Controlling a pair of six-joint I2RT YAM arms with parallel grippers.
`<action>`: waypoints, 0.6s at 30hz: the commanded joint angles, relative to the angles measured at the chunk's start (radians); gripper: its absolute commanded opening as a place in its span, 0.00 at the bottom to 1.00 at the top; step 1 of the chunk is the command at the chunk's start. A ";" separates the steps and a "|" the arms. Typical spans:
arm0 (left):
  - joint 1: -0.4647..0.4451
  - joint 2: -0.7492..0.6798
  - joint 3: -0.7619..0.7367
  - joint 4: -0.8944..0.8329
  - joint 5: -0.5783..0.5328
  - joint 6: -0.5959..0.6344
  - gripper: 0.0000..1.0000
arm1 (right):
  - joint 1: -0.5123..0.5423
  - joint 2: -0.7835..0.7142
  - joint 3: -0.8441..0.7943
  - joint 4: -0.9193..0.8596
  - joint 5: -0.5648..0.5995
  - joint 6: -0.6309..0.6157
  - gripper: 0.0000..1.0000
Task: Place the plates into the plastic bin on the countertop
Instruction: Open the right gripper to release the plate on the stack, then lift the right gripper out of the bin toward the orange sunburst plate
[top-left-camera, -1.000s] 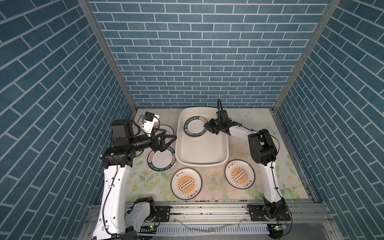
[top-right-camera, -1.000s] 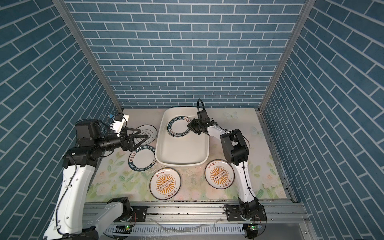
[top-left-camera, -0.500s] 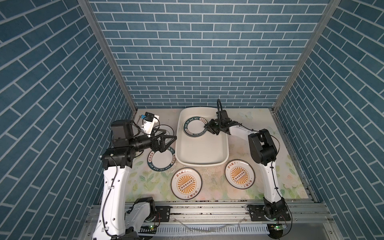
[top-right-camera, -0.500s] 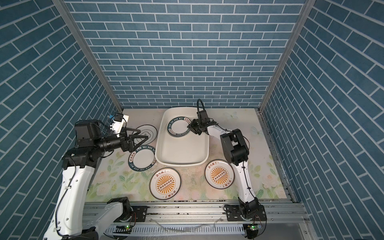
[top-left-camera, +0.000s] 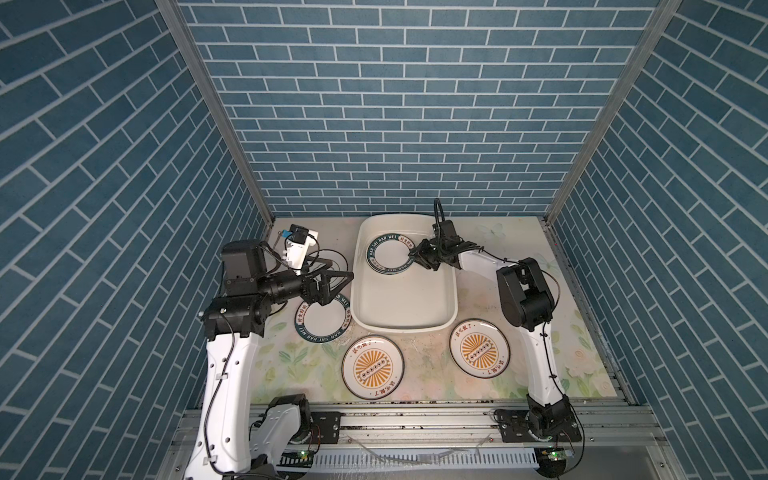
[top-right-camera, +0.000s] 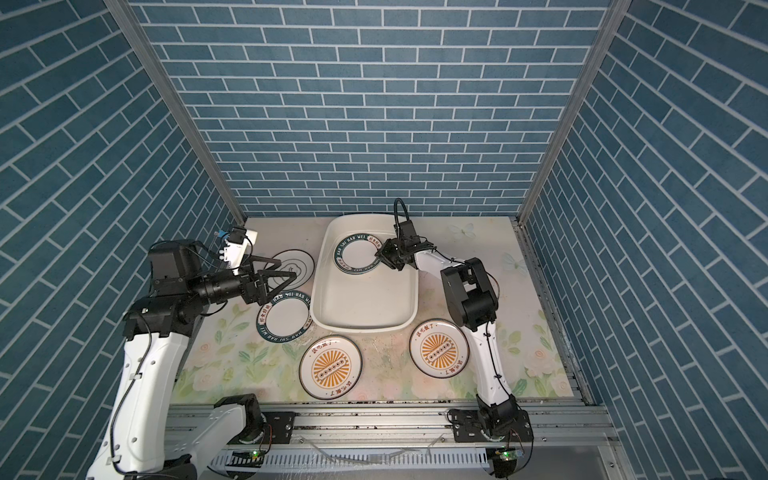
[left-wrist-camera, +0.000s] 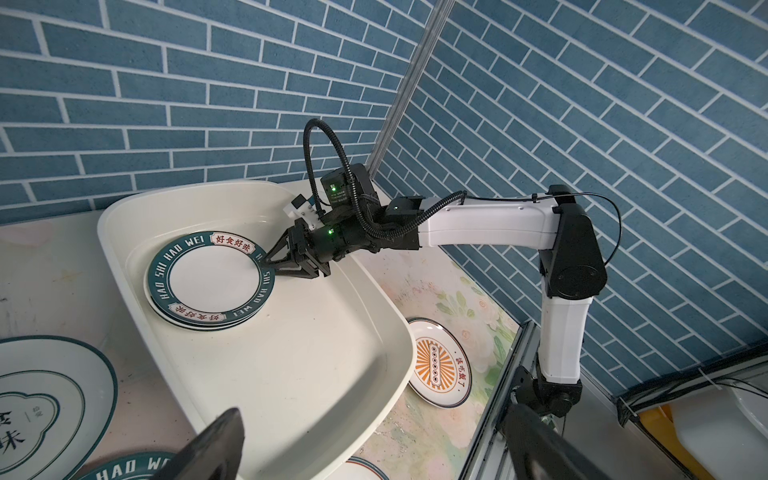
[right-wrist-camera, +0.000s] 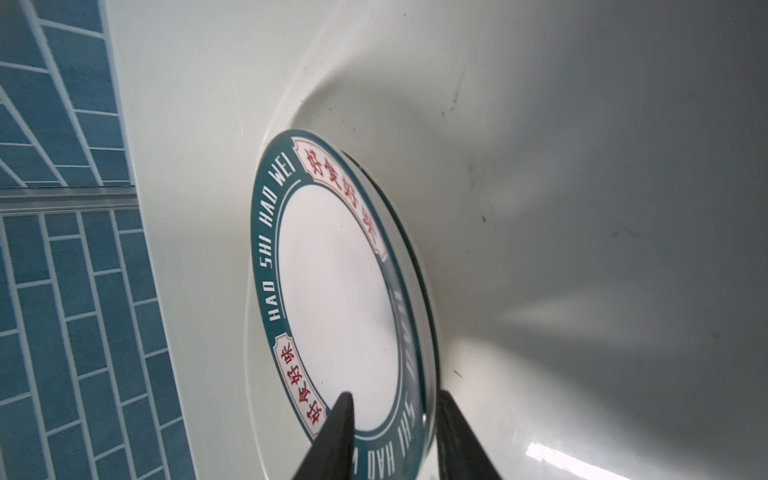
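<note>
The plastic bin (top-left-camera: 403, 328) (top-right-camera: 361, 328) stands at the back middle of the flowered countertop (top-left-camera: 428, 374). A stack of green-rimmed plates (top-left-camera: 388, 257) (left-wrist-camera: 212, 278) lies flat in its far end. My right gripper (top-left-camera: 414, 257) (top-right-camera: 379, 255) (right-wrist-camera: 395, 395) straddles the top plate's (right-wrist-camera: 332, 282) rim, jaws slightly parted and open. My left gripper (top-left-camera: 343, 270) (top-right-camera: 287, 268) (left-wrist-camera: 374, 409) hovers wide open and empty left of the bin. It hangs over a black-ringed plate (top-right-camera: 297, 266) and a green-rimmed plate (top-left-camera: 324, 320). Two orange sunburst plates (top-left-camera: 373, 365) (top-left-camera: 479, 353) lie in front of the bin.
Blue brick walls (top-left-camera: 395, 124) close in the back and both sides. A metal rail (top-left-camera: 415, 419) carrying both arm bases runs along the front edge. The bin's near half (left-wrist-camera: 299, 353) holds nothing.
The right jaws have eased apart a little at the plate's rim. Neither arm has shifted noticeably, and the plates lie where they were.
</note>
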 joint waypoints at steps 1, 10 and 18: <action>0.005 -0.013 -0.002 -0.013 0.015 0.017 1.00 | 0.000 -0.006 0.033 -0.044 0.012 -0.034 0.35; 0.006 -0.014 -0.004 -0.016 0.015 0.017 1.00 | -0.002 -0.039 0.034 -0.042 0.018 -0.045 0.35; 0.007 -0.018 -0.011 -0.021 0.010 0.026 1.00 | -0.003 -0.174 0.034 -0.076 0.042 -0.113 0.35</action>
